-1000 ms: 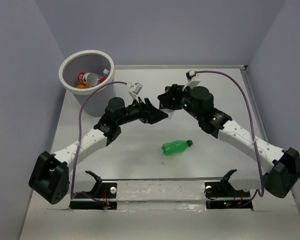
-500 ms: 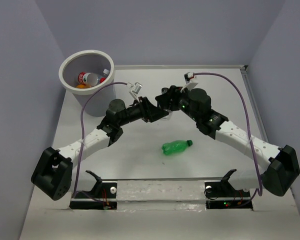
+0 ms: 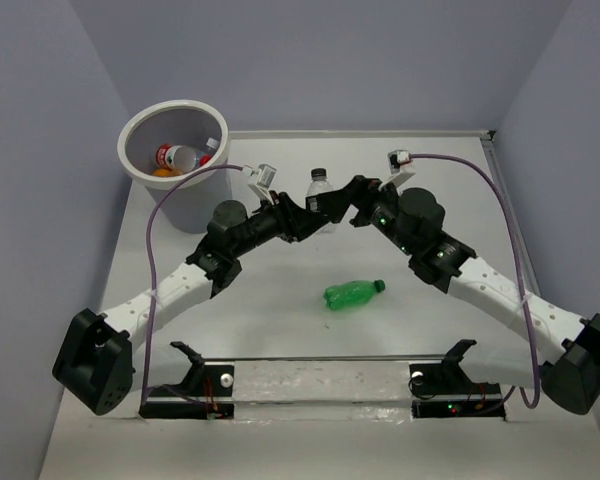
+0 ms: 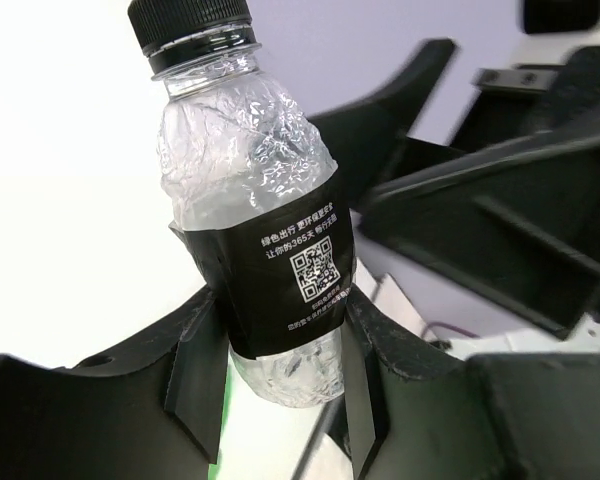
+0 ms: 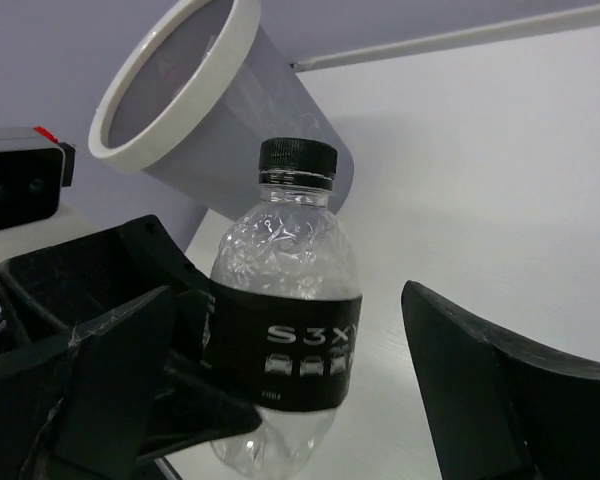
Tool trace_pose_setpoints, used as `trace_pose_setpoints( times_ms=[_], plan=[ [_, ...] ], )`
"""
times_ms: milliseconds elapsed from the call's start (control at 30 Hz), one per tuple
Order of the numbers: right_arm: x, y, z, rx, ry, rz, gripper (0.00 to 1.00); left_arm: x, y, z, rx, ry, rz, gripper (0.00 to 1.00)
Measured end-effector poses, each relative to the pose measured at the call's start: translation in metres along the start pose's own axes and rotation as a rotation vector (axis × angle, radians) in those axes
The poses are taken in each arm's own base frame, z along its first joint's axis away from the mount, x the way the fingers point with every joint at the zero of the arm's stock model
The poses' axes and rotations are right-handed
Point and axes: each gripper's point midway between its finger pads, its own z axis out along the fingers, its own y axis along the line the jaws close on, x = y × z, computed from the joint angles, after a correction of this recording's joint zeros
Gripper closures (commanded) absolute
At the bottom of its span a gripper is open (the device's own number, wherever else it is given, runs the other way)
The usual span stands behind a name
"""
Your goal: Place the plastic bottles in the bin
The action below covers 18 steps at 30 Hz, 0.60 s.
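A clear crumpled bottle with a black label and black cap (image 3: pixel 320 190) stands upright between the two arms at mid-table. My left gripper (image 3: pixel 306 216) is shut on it; in the left wrist view both jaws press the dark-labelled bottle (image 4: pixel 270 250) at its lower half, the gripper (image 4: pixel 280 370) closed around it. My right gripper (image 3: pixel 342 203) is open: in the right wrist view its fingers (image 5: pixel 470 370) stand wide of the same bottle (image 5: pixel 285 330), not touching. A green bottle (image 3: pixel 352 293) lies on its side nearer the bases. The bin (image 3: pixel 185 205) stands at the far left.
Inside the bin lie a red-labelled bottle (image 3: pixel 175 157) and something orange (image 3: pixel 163 172). In the right wrist view the bin (image 5: pixel 280 110) rises behind the held bottle. Purple cables arc over both arms. Walls close the table on the left, right and back.
The left gripper closed on the dark-labelled bottle, then the right gripper let go of it and opened wide. The right arm has drawn back slightly to the right.
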Motion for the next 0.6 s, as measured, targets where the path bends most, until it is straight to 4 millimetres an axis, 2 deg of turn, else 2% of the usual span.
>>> trace_pose_setpoints(
  times_ms=[133, 233, 333, 400, 433, 533, 600],
  plan=[
    [-0.030, 0.007, -0.021, -0.003, -0.090, -0.009, 0.00, -0.007, 0.016, -0.007, -0.105, -0.034, 0.040, 0.83],
    [-0.067, 0.018, -0.051, -0.021, -0.204, -0.018, 0.00, -0.010, 0.031, -0.011, -0.175, -0.048, 0.052, 0.83],
    [-0.085, 0.024, -0.074, -0.038, -0.269, -0.024, 0.00, -0.024, 0.046, -0.017, -0.272, -0.062, 0.068, 0.83],
    [-0.087, 0.022, -0.085, -0.043, -0.286, -0.032, 0.00, -0.054, 0.048, -0.021, -0.338, -0.111, 0.106, 0.83],
    [-0.082, 0.018, -0.086, -0.037, -0.279, -0.038, 0.00, -0.063, 0.047, -0.022, -0.354, -0.128, 0.115, 0.83],
    [-0.059, 0.005, -0.082, -0.020, -0.225, -0.053, 0.00, -0.134, 0.028, -0.034, -0.418, -0.264, 0.202, 0.82],
    [-0.035, -0.005, -0.074, -0.008, -0.155, -0.063, 0.00, -0.185, 0.012, -0.050, -0.459, -0.381, 0.261, 0.82]
  ],
)
